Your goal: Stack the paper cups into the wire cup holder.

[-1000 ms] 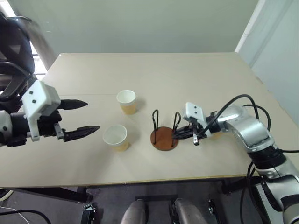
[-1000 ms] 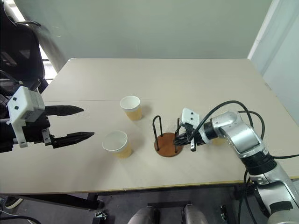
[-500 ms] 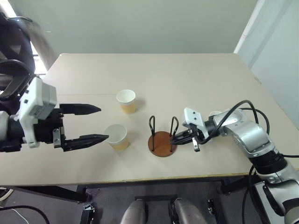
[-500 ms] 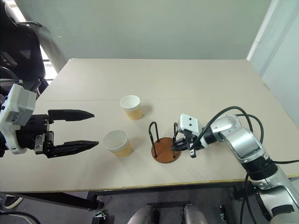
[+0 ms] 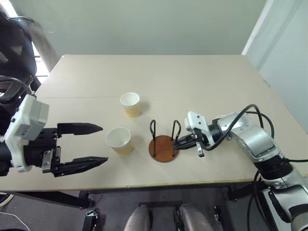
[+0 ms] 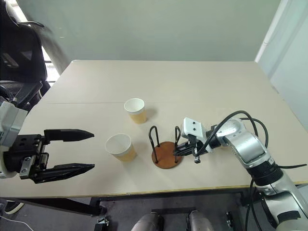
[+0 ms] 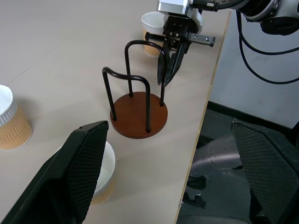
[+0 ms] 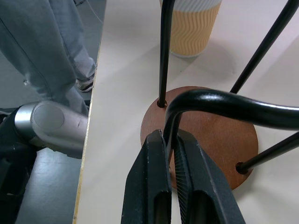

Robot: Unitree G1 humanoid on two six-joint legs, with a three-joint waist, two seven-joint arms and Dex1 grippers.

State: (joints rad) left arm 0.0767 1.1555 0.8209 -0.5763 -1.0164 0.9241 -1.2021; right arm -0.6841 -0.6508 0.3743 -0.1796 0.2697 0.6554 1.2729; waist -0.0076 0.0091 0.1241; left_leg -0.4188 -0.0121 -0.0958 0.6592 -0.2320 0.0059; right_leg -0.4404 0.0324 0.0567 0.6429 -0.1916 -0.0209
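The wire cup holder [image 5: 162, 142], a round reddish-brown disc base with two thin black wire loops standing upright on it, sits on the beige table [image 5: 192, 82] near the front edge. It serves as the landmark here.

The right gripper [image 5: 176, 143], two black fingers under a white wrist block, reaches in from the holder's right side. Its fingers are closed narrow and pinch the wire of the right-hand loop low down, just above the base; the right wrist view shows the two finger pads [image 8: 150, 186] pressed on either side of the black wire where the loop bends downward.

A small tapered paper cup [image 5: 119, 140], tan-yellow outside and white inside, stands upright and empty just to the left of the holder, apart from it. A second cup of the same kind [image 5: 130, 104] stands upright farther back and to the left of the holder. A third cup [image 7: 153, 30] stands beyond the holder on its right, behind the right gripper as the left wrist view shows it.

The left gripper [image 5: 98, 144] hangs well to the left of the holder, beyond the near cup. Its two black fingers are spread wide and hold nothing, the tips pointing towards that cup without touching it.
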